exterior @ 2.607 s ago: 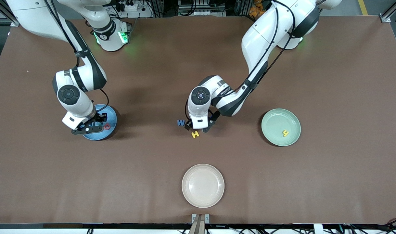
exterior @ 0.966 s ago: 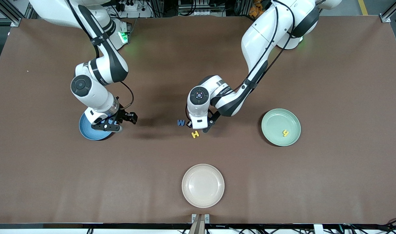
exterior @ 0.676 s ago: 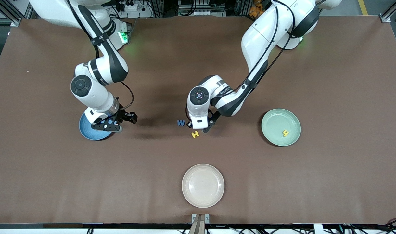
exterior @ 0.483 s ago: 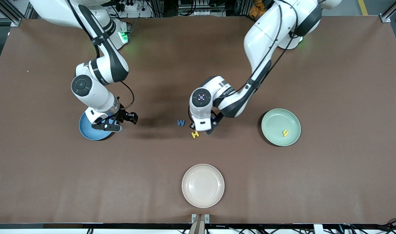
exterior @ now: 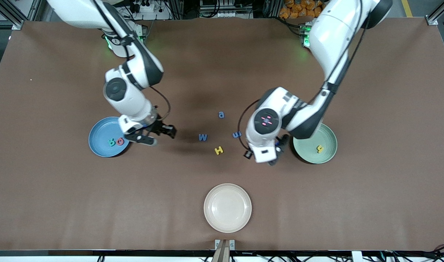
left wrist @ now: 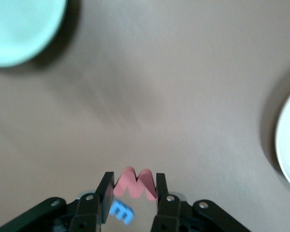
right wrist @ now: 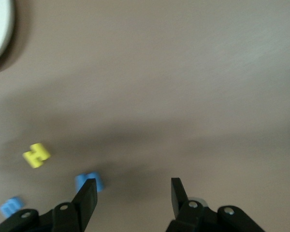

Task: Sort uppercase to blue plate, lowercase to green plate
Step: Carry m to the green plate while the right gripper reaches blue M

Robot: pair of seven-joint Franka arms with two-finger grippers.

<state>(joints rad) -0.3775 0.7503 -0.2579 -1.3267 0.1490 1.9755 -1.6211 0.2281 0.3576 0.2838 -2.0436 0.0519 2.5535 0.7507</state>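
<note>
My left gripper (left wrist: 134, 186) is shut on the red lowercase w (left wrist: 135, 182) and hangs (exterior: 265, 158) over the table beside the green plate (exterior: 327, 136), which holds a yellow y (exterior: 319, 148). Blue lowercase a (exterior: 221, 115) and m (exterior: 237, 134) lie mid-table with the uppercase blue W (exterior: 203, 137) and yellow H (exterior: 218, 150). The blue plate (exterior: 99, 133) holds a teal letter (exterior: 112, 142) and a red round letter (exterior: 120, 141). My right gripper (exterior: 158, 135) is open and empty beside that plate, with the W (right wrist: 89, 181) and H (right wrist: 36, 154) ahead of its fingers (right wrist: 87, 198).
A cream-white plate (exterior: 227, 207) sits near the table's front edge, nearer the camera than the letters. Bare brown tabletop lies all around the plates and the letter cluster.
My left gripper has risen from the letter cluster with the red w and swung toward the green plate, uncovering the blue a and m. My right gripper has left the blue plate toward the letters.
</note>
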